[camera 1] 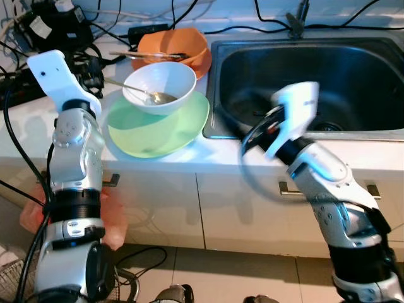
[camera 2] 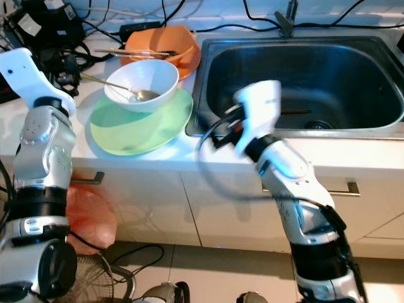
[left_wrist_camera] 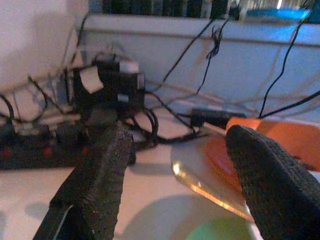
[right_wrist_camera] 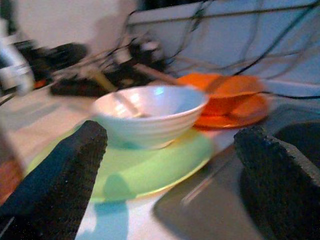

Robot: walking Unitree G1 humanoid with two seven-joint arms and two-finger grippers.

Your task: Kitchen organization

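White bowl (camera 1: pixel 160 87) w/ spoon sits on green plate (camera 1: pixel 158 126) just left of sink (camera 1: pixel 372 132); R claw (right_wrist_camera: pixel 170 165) is wide open, holds nothing, so go slow & grab bowl by rim, I think.

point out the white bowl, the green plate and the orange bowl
white bowl (camera 1: pixel 169 79), left eye view, on its inner wall right of the spoon
green plate (camera 1: pixel 142 134), left eye view, on the bare flat part in front of the bowl
orange bowl (camera 1: pixel 193 43), left eye view, on its inner wall near the right rim
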